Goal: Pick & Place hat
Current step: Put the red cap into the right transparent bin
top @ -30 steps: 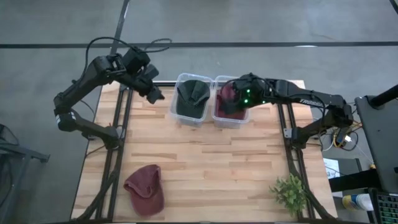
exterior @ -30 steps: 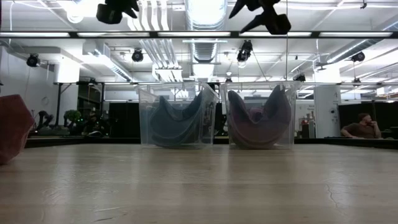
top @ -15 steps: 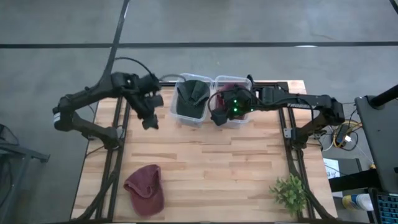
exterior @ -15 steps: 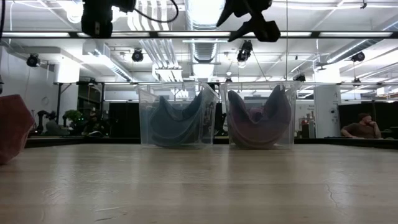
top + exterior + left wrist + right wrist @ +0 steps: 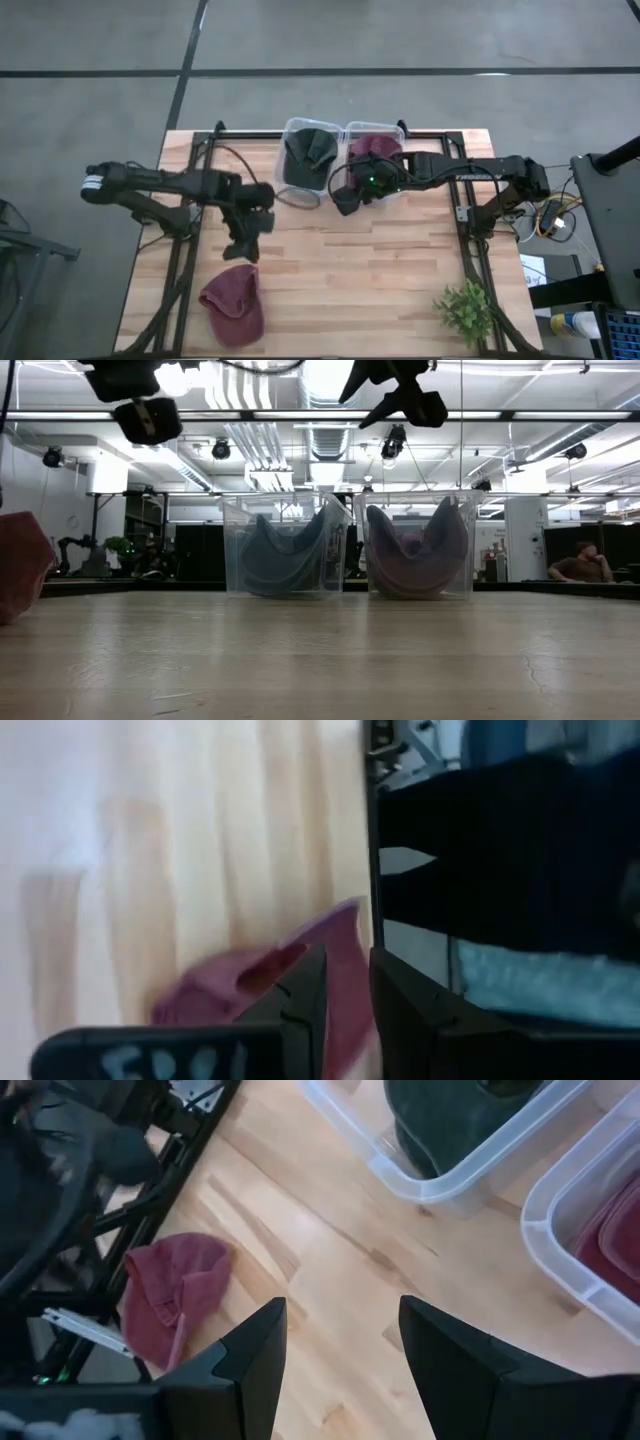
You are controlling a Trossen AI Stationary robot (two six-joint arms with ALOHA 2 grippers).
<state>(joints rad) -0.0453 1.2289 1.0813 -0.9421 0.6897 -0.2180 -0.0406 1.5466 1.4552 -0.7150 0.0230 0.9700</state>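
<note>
Left gripper [image 5: 243, 246] jaws nearly together, right gripper [image 5: 335, 1345] jaws apart — both empty. Left is still well up and short of the red hat [image 5: 233, 303]; widen, descend centred over its crown.

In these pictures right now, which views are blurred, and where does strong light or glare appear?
Left wrist view: blurred throughout, the red hat smeared beyond the dark fingers. Right wrist view: sharp on the wood and the clear bins. Low view: bright ceiling lights glare behind the bins, and the hats inside look dim. High view: evenly lit, soft shadows.
</note>
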